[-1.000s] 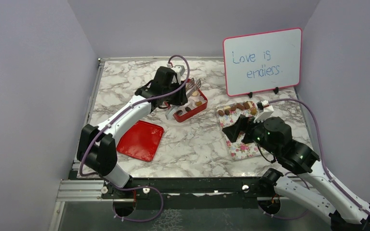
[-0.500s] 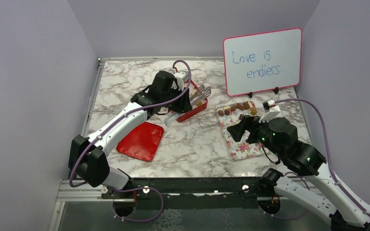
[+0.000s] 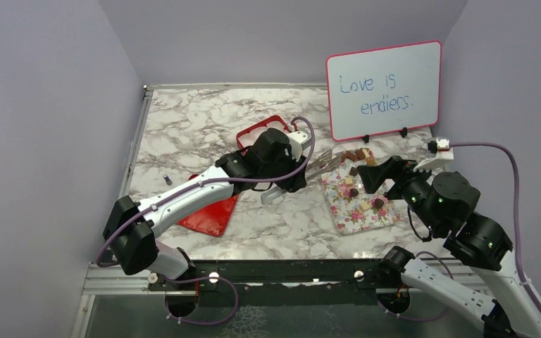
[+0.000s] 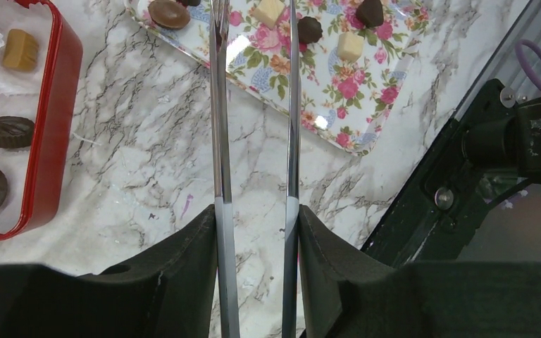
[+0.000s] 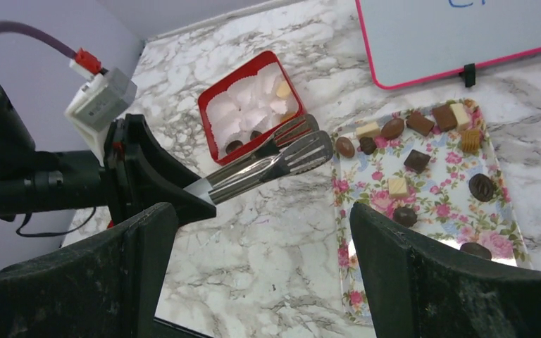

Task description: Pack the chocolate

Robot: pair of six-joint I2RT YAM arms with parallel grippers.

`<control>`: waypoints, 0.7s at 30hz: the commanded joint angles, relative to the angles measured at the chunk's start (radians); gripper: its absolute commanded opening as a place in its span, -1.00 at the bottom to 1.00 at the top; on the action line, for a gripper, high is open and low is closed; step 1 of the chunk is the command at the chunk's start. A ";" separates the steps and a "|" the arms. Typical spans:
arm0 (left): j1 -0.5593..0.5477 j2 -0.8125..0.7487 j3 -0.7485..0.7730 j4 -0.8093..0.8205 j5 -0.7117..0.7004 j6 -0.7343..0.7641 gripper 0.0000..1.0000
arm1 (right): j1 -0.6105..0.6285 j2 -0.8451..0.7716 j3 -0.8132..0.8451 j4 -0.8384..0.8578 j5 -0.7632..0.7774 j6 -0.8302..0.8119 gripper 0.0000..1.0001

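Note:
My left gripper [image 4: 256,215] is shut on a pair of metal tongs [image 4: 218,105]. Their tips [image 5: 303,149] hover at the left edge of the floral tray [image 3: 366,218], and I see nothing between them. Several pieces of chocolate [image 3: 356,190] lie scattered on that tray: dark, light brown and cream [image 5: 417,160]. A few more pieces [image 4: 7,131] sit in paper cups in the red box [image 3: 248,134]. Raised over the tray's right side, my right gripper [image 5: 260,218] is open and empty; its fingers [image 3: 375,174] are seen from above.
A red lid [image 3: 211,215] lies flat under my left forearm. A whiteboard [image 3: 384,88] with handwriting stands at the back right. The red box wall [image 4: 60,127] is just left of the tongs. A small dark object [image 3: 167,178] lies at the left.
My left arm has swung right from the red box, carrying the tongs to the floral tray. My right arm has risen and drawn back to the right, uncovering the tray.

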 commanded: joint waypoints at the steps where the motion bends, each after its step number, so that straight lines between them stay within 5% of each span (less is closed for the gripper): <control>1: -0.039 0.013 -0.033 0.132 -0.038 0.001 -0.15 | -0.004 -0.020 0.053 -0.036 0.089 -0.026 0.96; 21: -0.198 0.235 -0.019 0.258 -0.102 0.066 -0.11 | -0.004 -0.071 0.059 -0.001 0.128 -0.050 0.96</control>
